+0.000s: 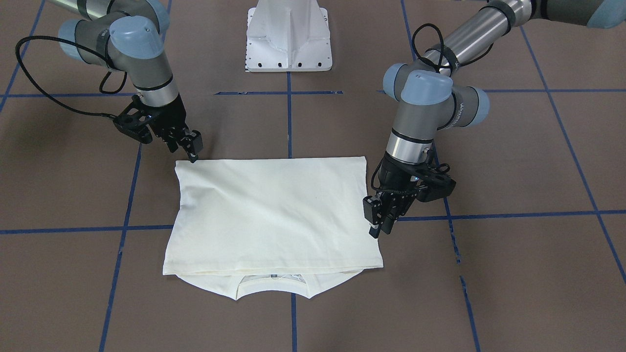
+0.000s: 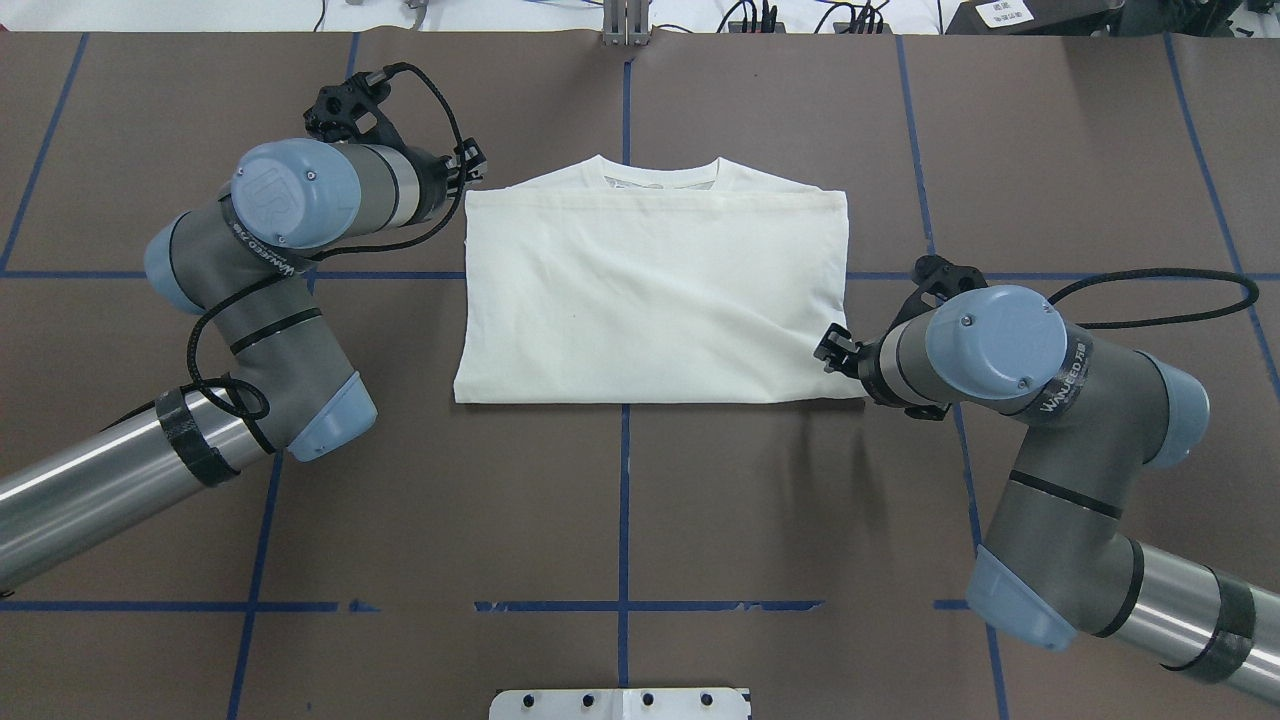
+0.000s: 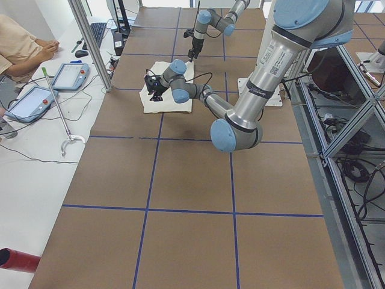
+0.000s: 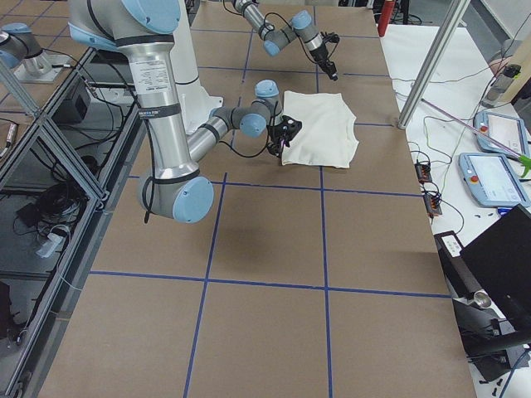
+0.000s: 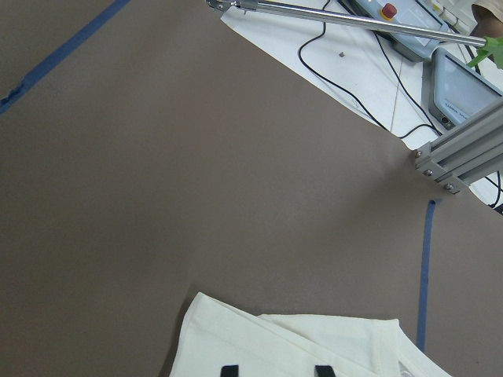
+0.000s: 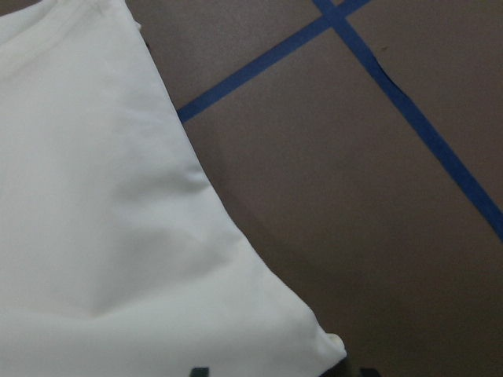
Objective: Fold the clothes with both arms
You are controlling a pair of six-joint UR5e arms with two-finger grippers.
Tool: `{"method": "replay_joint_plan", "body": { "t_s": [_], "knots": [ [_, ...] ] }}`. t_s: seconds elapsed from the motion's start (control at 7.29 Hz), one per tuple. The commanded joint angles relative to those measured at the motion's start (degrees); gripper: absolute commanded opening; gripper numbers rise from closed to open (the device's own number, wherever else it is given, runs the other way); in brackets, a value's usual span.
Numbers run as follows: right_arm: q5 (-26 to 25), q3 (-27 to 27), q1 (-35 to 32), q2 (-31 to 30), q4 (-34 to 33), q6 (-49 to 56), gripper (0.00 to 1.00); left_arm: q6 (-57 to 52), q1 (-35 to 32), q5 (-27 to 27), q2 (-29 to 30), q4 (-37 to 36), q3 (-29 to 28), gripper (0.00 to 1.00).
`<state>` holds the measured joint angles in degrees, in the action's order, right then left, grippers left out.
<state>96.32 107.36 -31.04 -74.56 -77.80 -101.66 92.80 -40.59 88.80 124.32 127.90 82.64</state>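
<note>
Now the folded cream shirt (image 1: 274,210) lies flat on the bench (image 1: 513,274), collar away from the white pedestal (image 1: 288,44). Left gripper (image 1: 379,231) hangs released beside its collar-end edge. Right gripper (image 1: 193,154), likewise released, stands at the diagonal corner, perhaps touching cloth. Blue tape lines (image 1: 289,122) cross underneath; pendants (image 3: 69,76) sit aside.

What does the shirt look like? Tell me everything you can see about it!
The shirt is cream, soft-looking cloth, folded into a flat rectangle on the brown table. Its plain side faces up, lightly creased. The round collar peeks out under the edge farthest from the robot. The right tool sits at a robot-side corner, the left tool beside the opposite side edge; both look open.
</note>
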Motion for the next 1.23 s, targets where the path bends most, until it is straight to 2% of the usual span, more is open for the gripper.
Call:
{"method": "replay_joint_plan", "body": {
  "t_s": [0.0, 0.41, 0.55, 0.69, 0.82, 1.1],
  "knots": [
    [-4.7, -3.7, 0.1, 0.9, 0.0, -0.4, 0.7, -0.8, 0.1, 0.0, 0.0, 0.2, -0.1, 0.43],
    [-4.6, -3.7, 0.6, 1.3, 0.0, -0.8, 0.68, -0.8, 0.1, 0.0, 0.0, 0.1, -0.1, 0.43],
    [-4.6, -3.6, 1.1, 1.3, 0.0, -1.6, 0.57, -0.8, 0.1, 0.0, 0.0, 0.1, -0.1, 0.43],
    [-4.5, -3.1, 1.2, 1.3, 0.0, -2.5, 0.18, -0.9, 0.1, 0.0, 0.0, 0.1, -0.1, 0.43],
    [-4.4, -2.9, 1.3, 1.2, 0.0, -2.5, 0.0, -0.9, 0.1, 0.0, 0.1, 0.1, -0.1, 0.43],
    [-4.1, -1.4, 1.8, 0.6, 0.0, -2.4, 0.0, -0.8, 0.1, 0.0, 0.1, 0.1, -0.1, 0.43]
  ]
}}
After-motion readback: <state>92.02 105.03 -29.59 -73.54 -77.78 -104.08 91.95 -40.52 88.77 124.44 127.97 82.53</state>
